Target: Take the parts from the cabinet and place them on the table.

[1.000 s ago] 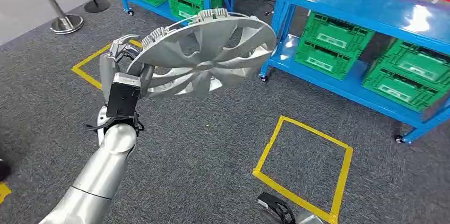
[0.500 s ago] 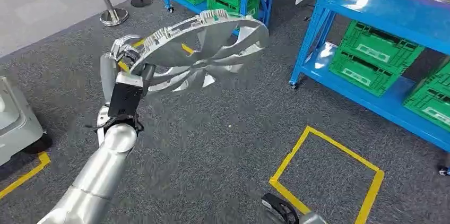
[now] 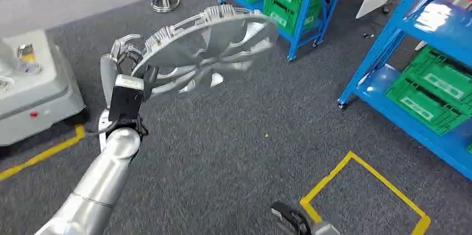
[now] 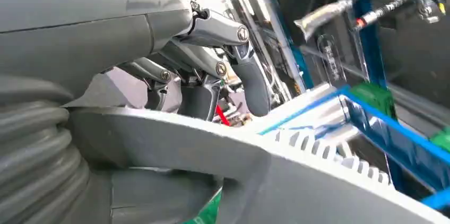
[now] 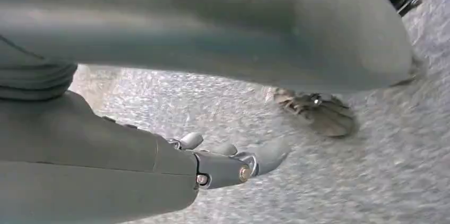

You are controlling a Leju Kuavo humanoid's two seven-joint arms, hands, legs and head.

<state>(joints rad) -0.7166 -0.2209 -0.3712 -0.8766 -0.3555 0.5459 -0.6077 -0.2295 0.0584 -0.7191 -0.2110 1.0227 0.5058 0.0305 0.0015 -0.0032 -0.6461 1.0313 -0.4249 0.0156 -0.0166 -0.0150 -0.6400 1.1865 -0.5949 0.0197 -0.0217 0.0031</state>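
The view has swung left; the left hand point(image 3: 123, 59) still grips the silver wheel cover point(image 3: 206, 43).

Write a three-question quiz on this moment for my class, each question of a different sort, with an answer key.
1. True or false: the left hand grips the silver wheel cover by its rim.
2. The green crates sit on: A) the carpet, B) blue racks, C) the grey cart.
3. What colour is the floor tape?

Key: 1 true; 2 B; 3 yellow.
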